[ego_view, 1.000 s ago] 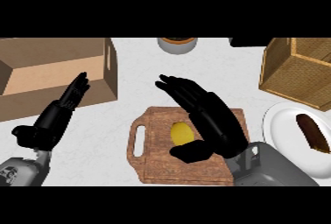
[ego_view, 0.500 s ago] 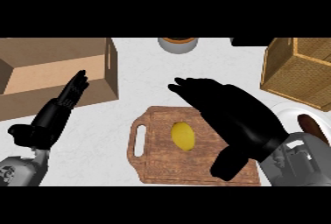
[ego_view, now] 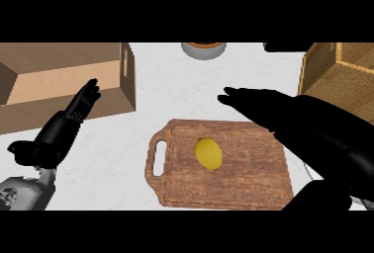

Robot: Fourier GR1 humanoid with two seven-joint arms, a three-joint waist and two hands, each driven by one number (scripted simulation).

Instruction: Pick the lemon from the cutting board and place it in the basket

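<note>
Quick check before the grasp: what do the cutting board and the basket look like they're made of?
The cutting board looks like wood with a matte finish: brown mottled grain and a cut-out handle slot. The basket appears to be woven wicker or rattan, judging by its fine tan cross-hatched texture, though the weave is hard to confirm.

No readable txt, labels, brands or nos. anywhere; nothing legible on any obj.
</note>
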